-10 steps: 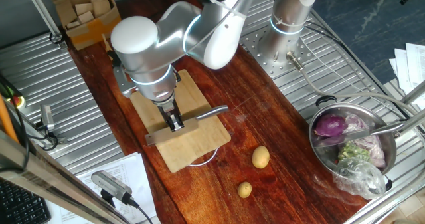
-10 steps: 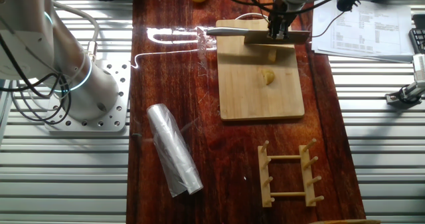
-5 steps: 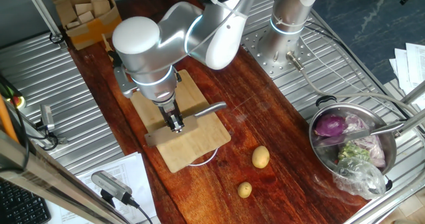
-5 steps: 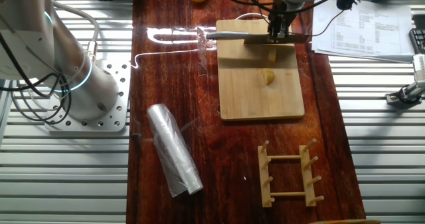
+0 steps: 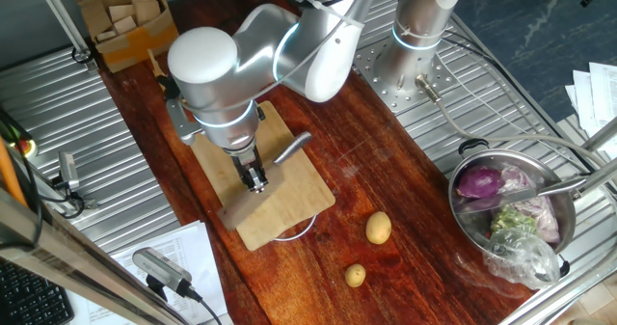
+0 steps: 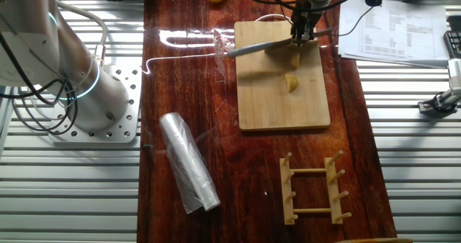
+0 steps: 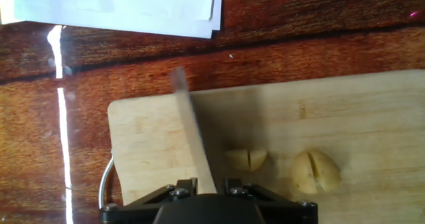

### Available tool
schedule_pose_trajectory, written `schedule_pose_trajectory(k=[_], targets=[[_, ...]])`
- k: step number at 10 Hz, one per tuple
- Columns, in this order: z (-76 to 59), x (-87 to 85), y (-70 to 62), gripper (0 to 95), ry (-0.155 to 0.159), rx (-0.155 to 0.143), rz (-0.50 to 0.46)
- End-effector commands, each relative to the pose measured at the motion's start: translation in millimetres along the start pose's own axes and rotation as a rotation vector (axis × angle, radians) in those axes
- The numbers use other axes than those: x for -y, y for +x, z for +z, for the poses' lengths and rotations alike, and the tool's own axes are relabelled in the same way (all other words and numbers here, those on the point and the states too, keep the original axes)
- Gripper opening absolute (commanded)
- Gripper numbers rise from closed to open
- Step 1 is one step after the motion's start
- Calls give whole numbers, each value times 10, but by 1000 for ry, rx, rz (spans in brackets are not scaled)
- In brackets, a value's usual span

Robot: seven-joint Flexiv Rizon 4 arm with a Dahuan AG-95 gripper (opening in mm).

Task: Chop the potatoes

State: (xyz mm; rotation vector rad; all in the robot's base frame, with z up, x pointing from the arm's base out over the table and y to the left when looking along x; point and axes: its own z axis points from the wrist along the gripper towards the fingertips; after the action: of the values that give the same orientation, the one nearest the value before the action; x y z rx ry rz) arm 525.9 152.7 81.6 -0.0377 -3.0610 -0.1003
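My gripper (image 5: 254, 177) is shut on the back of a cleaver (image 5: 286, 151) and holds it over the wooden cutting board (image 5: 289, 200). In the other fixed view my gripper (image 6: 302, 31) holds the cleaver (image 6: 248, 48) slanted across the far end of the board (image 6: 266, 99). Two pale-yellow potato chunks (image 6: 294, 59) (image 6: 290, 82) lie on the board just beside the blade. In the hand view the blade (image 7: 192, 134) runs edge-on away from my gripper (image 7: 206, 184). The chunks (image 7: 246, 159) (image 7: 315, 172) lie to its right, each with a cut line.
Two whole potatoes (image 5: 378, 228) (image 5: 356, 275) lie on the dark wood table. A steel pot (image 5: 482, 230) with vegetables stands at the right. A plastic roll (image 6: 189, 162) and a wooden rack (image 6: 313, 189) lie near the board. Papers (image 7: 119, 4) lie beyond the table edge.
The cleaver has turned in place about my gripper, so it now lies slanted across the board. The potato chunks have not moved.
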Motion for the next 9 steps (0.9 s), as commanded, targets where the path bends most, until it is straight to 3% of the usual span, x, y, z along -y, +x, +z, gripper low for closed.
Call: schedule_pose_trajectory(k=[1,9], targets=[[-15,35,0,190,2,-2,-16],[-53,155,-2,190,22,-2,-44]])
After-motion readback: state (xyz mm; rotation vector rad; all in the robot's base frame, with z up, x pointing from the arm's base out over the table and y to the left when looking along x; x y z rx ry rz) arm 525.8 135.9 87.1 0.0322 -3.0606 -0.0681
